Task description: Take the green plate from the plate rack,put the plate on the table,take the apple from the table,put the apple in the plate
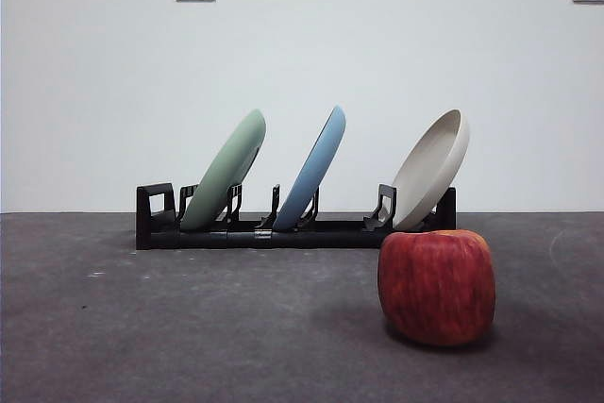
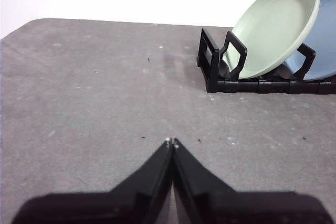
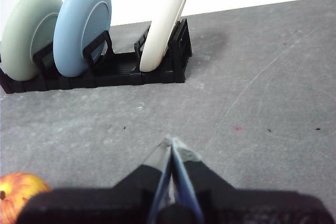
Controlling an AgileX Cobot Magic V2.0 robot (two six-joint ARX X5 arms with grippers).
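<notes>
Plate rack (image 1: 283, 231) stands across the far part of the table (image 1: 189, 327), long and low, black, with upright slotted holders; three plates lean in its slots, all tilted the same way. Green plate (image 1: 226, 172) occupies the slot nearest one end of the rack; light blue plate (image 1: 313, 167) sits in the middle; cream-beige plate (image 1: 432, 167) sits at the other end. Apple (image 1: 436, 286) rests on the table in front of the rack, nearer the camera, just ahead of the cream-beige plate's end; red with yellowish streaks; not touching the rack.

Left gripper (image 2: 171, 142) hovers over bare table, jaws pressed together, tips meeting, nothing between them; the green plate's end of the rack lies ahead of it, well apart. Right gripper (image 3: 171, 141) likewise has its jaws closed together and empty, over bare table; the rack is ahead of it; the apple is close beside it, apart from the jaws. Neither arm shows in the front view.
</notes>
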